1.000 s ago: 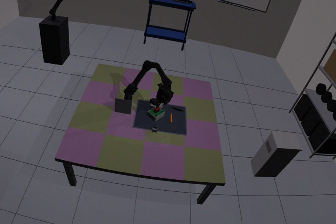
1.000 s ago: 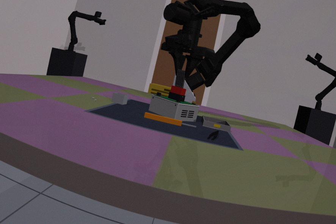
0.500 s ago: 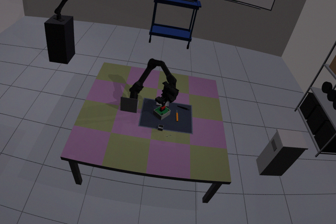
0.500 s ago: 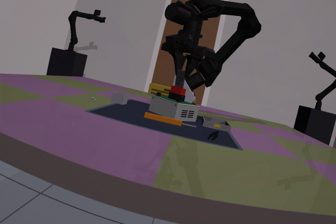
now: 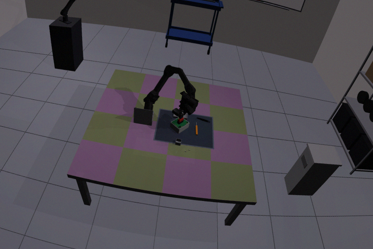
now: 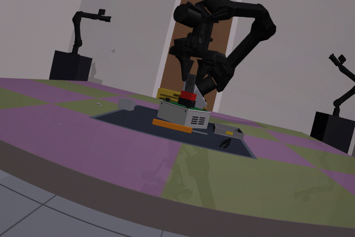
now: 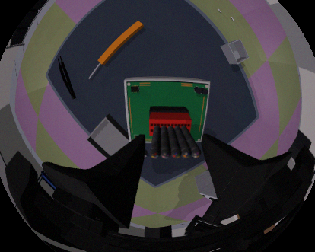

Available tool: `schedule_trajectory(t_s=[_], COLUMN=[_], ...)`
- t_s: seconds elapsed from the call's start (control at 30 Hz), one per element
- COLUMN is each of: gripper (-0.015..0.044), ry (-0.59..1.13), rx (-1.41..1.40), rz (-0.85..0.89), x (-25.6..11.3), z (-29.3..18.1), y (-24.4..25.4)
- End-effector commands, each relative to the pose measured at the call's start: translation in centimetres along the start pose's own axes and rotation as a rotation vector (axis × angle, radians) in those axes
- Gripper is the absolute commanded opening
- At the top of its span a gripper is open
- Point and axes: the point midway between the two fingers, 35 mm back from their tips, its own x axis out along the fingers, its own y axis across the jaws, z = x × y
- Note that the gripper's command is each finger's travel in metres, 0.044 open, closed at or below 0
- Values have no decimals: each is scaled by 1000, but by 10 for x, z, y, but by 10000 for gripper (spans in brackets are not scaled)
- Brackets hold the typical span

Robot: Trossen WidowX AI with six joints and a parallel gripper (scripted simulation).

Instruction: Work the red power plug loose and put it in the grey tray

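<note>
The red power plug [image 5: 180, 120] [image 6: 188, 95] [image 7: 170, 119] sits upright in the black socket [image 6: 186, 102] [image 7: 169, 109] on the green circuit board [image 5: 185, 123] [image 7: 141, 100]. Several dark wires [image 6: 190, 82] [image 7: 174, 140] stand up from its top. My gripper [image 5: 180, 116] [image 6: 192, 78] [image 7: 173, 139] is open above the plug, one finger on each side of the wires. In the wrist view gaps show between the wires and both fingers. The grey tray [image 6: 219, 130] [image 7: 110, 135] is beside the board's housing, with nothing seen in it; in the top view the arm partly hides it.
An orange screwdriver [image 5: 196, 129] [image 6: 171, 126] [image 7: 120, 43] and black tweezers [image 5: 203, 119] [image 6: 225, 142] [image 7: 66, 78] lie on the dark mat [image 5: 203, 140] [image 7: 172, 32]. A small light grey box [image 5: 178, 141] [image 6: 126, 104] [image 7: 234, 52] stands at its edge. A dark upright panel [image 5: 143, 116] stands near the arm's base.
</note>
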Motion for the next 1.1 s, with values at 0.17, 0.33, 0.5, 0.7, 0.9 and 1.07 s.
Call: schedule_trajectory(t_s=[0.17,0.33,0.5,0.7,0.9,1.07], gripper=[251,251,146,0,0,0], ry=[3,3,3,3,3,3], rx=[4,4,4,4,4,4], rz=[4,4,4,4,4,4], x=[14,17,17,17,17,15], z=[-1,-1,-1,-1,-1,-1], y=[0,0,0,0,0,0])
